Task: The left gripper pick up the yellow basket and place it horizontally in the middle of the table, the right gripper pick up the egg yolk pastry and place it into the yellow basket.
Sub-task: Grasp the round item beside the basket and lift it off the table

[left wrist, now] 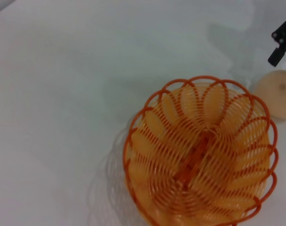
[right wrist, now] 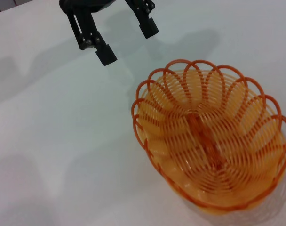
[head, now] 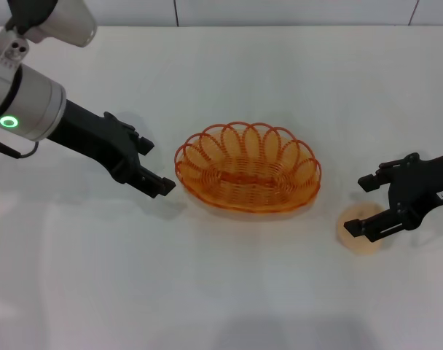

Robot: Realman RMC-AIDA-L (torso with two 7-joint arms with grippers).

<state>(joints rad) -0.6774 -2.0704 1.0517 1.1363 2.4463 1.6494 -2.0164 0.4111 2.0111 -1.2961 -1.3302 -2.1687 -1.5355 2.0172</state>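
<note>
The yellow basket point(head: 248, 169) lies long-axis crosswise; left gripper point(head: 154, 165) open, empty; right gripper point(head: 363, 205) open above egg yolk pastry point(head: 360, 232).

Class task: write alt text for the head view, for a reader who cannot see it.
An empty yellow basket sits mid-table, lying crosswise. The left gripper, open, is just beside its left end, apart from it. The right gripper, open, is at the pastry to the basket's right; whether it touches cannot be told.

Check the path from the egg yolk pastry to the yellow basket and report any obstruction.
Nothing visible blocks it. Only bare table lies between the egg yolk pastry and the yellow basket. The right gripper is at the pastry, jaws open; the left gripper sits on the basket's far side.
</note>
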